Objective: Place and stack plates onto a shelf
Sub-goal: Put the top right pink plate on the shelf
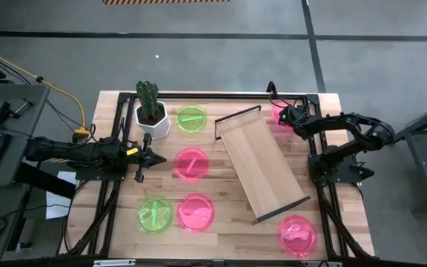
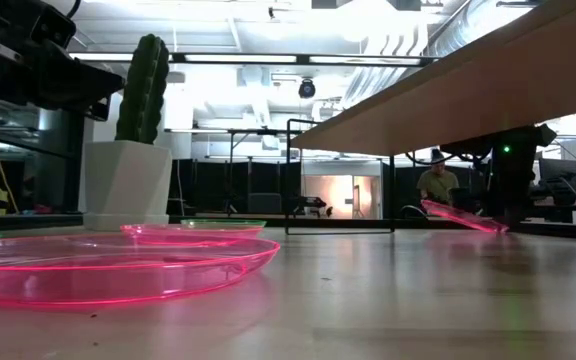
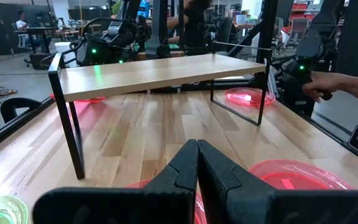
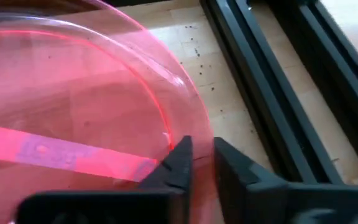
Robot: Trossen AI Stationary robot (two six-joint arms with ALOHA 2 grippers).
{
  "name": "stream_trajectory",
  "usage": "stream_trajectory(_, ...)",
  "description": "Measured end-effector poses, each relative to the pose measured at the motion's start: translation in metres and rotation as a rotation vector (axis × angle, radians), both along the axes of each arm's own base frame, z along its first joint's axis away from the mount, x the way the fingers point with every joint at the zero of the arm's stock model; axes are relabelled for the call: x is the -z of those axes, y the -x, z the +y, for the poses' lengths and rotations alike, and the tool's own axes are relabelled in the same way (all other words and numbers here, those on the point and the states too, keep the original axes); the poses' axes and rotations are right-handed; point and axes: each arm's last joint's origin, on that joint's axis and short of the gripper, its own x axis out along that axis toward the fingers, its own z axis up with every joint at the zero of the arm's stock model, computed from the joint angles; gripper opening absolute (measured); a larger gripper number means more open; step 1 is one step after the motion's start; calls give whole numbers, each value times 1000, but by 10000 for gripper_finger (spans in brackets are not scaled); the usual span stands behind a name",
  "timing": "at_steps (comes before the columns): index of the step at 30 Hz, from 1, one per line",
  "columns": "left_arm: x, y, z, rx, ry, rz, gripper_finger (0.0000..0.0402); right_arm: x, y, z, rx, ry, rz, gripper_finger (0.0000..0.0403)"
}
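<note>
Several neon plates lie flat on the tabletop: green ones and pink ones. Another pink plate sits near the far right corner, beside the shelf's far end. The light-wood shelf stands diagonally on its black end rails. My right gripper is shut on that far pink plate. My left gripper is shut and touches nothing, hovering between the cactus pot and the middle pink plate. My right gripper pinches the far pink plate's rim between its two fingers, one over the plate's inner side and one outside the rim. It comes from the table's right side, slanting downward. In the low view the plate sits tilted.
A cactus in a white pot stands at the far left. The black frame rails run along the table's right edge beside the held plate. A person's hand shows beyond the table's right side.
</note>
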Motion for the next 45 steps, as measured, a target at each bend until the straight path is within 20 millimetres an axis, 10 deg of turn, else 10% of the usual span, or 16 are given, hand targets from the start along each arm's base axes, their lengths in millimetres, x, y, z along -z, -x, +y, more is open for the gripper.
stream_trajectory(45,0,0,0,0,0,0,0,-85,16,39,-186,259,-223,0)
